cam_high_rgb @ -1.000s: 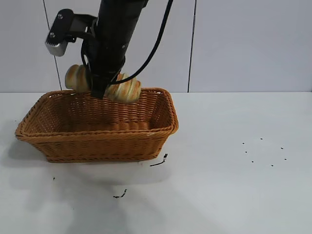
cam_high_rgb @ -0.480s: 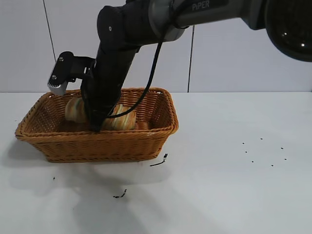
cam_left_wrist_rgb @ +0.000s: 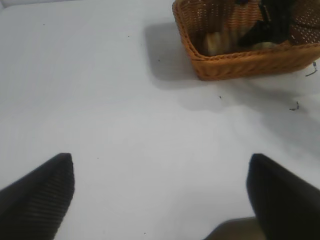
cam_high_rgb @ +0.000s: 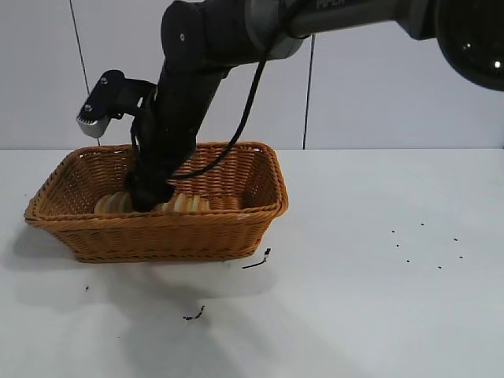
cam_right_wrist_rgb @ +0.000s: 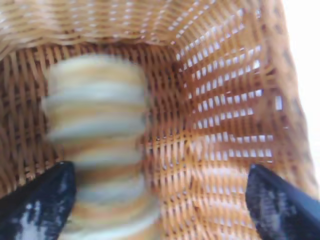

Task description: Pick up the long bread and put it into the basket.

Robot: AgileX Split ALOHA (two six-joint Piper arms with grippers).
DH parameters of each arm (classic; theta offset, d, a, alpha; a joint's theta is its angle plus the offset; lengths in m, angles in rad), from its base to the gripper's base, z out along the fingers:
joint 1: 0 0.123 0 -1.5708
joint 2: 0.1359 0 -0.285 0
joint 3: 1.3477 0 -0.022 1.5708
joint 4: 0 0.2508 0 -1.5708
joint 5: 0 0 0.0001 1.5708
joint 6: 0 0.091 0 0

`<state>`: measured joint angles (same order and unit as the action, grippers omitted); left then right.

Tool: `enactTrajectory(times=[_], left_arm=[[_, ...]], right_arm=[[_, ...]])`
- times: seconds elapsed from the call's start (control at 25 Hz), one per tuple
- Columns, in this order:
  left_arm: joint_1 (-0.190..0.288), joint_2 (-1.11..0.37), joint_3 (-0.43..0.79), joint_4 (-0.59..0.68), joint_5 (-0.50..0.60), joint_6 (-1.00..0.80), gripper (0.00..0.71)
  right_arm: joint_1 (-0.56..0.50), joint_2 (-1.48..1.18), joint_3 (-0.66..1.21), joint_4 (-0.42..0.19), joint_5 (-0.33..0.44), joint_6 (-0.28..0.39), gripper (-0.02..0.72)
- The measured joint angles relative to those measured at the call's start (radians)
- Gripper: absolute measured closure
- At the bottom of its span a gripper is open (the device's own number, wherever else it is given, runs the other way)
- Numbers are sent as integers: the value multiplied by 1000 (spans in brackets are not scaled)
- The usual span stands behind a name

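Note:
The long bread [cam_high_rgb: 185, 203], banded cream and golden-orange, lies on the floor of the orange-brown wicker basket [cam_high_rgb: 157, 228] at the table's left. My right gripper [cam_high_rgb: 150, 197] reaches down into the basket over the loaf. In the right wrist view its fingers stand wide apart, and the long bread [cam_right_wrist_rgb: 97, 150] lies loose next to one fingertip of the right gripper [cam_right_wrist_rgb: 160, 172]. My left gripper [cam_left_wrist_rgb: 160, 165] hangs open over bare table, well away from the basket [cam_left_wrist_rgb: 240, 62], where the loaf [cam_left_wrist_rgb: 217, 42] shows faintly.
Small dark scraps [cam_high_rgb: 256, 260] lie on the white table just in front of the basket, with more specks [cam_high_rgb: 425, 248] to the right. A pale wall closes the back. The right arm's wrist camera [cam_high_rgb: 98, 102] sticks out above the basket's left end.
The right arm came down with the loaf from above the rim into the basket. Its fingers spread apart, and the loaf now rests on the basket floor.

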<state>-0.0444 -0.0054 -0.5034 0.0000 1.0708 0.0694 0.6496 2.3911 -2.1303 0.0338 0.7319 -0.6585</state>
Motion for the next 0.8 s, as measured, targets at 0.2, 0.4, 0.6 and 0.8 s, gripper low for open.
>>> enactTrajectory(times=[0.2, 0.4, 0.6, 0.8], left_arm=[[0, 0, 0, 0, 0, 0, 14], [0, 0, 0, 0, 0, 0, 14], [0, 0, 0, 0, 0, 0, 14], [0, 0, 0, 0, 0, 0, 14]], right_arm=[[-53, -86, -4, -11, 75, 330, 43], [-167, -155, -5, -24, 202, 562, 45], [-319, -183, -5, -25, 266, 651, 54], [-482, -202, -5, -34, 327, 658, 56]])
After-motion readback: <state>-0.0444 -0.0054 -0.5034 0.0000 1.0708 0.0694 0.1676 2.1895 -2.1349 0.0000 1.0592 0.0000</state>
